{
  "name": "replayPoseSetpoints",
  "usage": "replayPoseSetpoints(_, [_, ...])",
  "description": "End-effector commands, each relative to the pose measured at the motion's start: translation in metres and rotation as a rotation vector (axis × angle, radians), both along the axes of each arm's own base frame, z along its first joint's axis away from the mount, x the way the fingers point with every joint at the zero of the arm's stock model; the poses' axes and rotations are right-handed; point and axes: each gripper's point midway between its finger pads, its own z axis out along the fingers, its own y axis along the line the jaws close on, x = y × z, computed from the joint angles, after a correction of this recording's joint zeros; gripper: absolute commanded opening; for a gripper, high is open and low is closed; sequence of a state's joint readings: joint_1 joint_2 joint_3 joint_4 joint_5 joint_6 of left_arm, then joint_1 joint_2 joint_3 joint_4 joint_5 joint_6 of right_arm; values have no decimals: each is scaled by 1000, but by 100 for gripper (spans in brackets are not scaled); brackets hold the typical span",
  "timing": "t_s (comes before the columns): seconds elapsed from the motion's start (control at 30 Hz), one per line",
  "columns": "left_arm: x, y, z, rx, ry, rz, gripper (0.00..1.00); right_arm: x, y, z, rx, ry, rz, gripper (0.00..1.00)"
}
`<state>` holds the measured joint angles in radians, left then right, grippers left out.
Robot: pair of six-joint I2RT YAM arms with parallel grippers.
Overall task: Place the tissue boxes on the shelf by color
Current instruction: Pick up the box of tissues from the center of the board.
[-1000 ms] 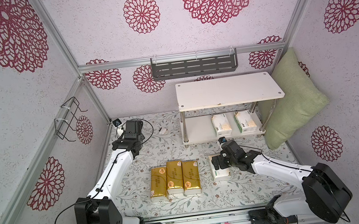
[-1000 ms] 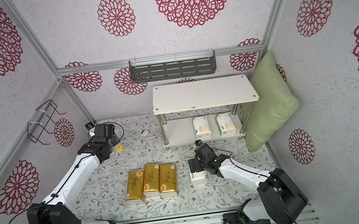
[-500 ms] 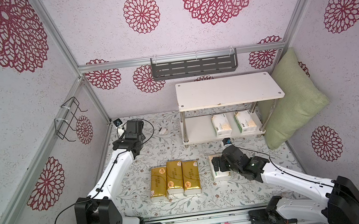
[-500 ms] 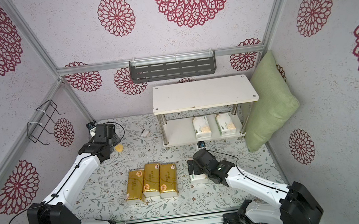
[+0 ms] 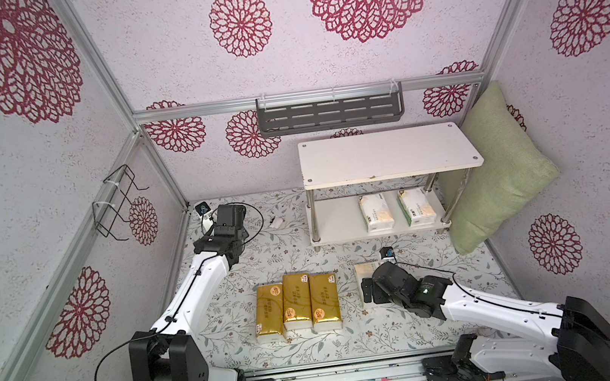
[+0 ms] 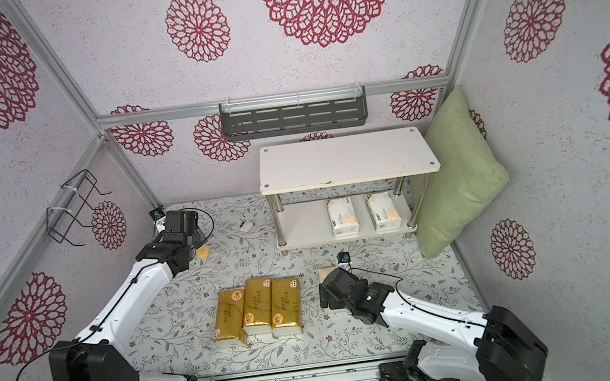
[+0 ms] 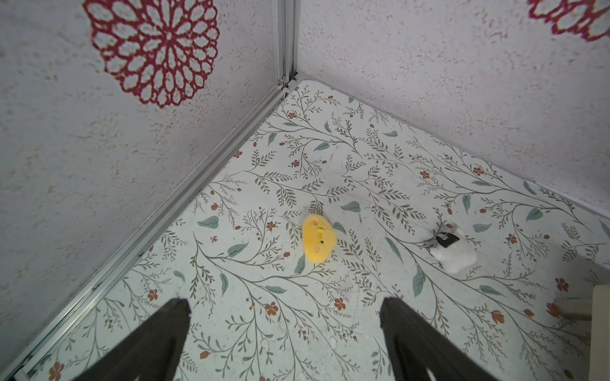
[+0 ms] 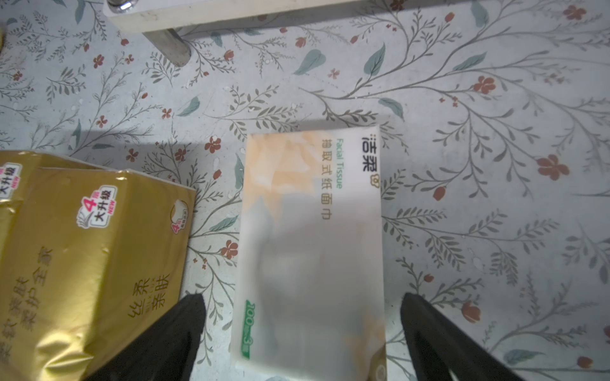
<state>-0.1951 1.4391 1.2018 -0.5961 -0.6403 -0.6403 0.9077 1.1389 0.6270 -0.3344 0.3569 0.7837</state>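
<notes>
Item one, far-left corner of the table (image 5: 372, 333): left gripper (image 7: 284, 308), jaws apart and holding nothing, above bare floral cover; a small yellow toy (image 7: 318, 242) and a small white object (image 7: 452, 254) lay just ahead of it. Item two, toward the front edge, near the middle: three gold tissue packs (image 5: 297, 305), side by side and touching, none yet shelved. Item three, just right of those, parted from them by a strip of table: one white tissue pack (image 8: 310, 247), flat, printed face up. Item four, directly over that pack: right gripper (image 8: 302, 297), jaws spread wide, one outside each long side of the pack with a gap showing at both, nothing clamped; how low the tips stood could not be told. Item five, back edge toward the right: the shelf (image 5: 390, 153), top board bare, two white packs (image 5: 376, 212) on the right half of its lower board, side by side and apart. Item six, right edge: a green cushion (image 5: 499, 171) leaning beside the shelf. Handling note, by judgement: the white tissue pack looked light and soft in a slick film wrap, likely to dent and slip under pinch; best taken across its short width at mid-length, squeezed gently, just enough to hold.
</notes>
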Motion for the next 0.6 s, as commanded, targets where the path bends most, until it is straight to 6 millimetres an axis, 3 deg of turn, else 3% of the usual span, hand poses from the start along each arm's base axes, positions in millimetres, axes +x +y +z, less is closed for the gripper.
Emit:
replayPoseSetpoints(0.0, [6, -4, 3, 2, -13, -6, 97, 1, -6, -1, -13, -24, -55, 99])
replayPoseSetpoints(0.57, [9, -6, 1, 7, -3, -12, 97, -5, 1, -22, -42, -15, -56, 99])
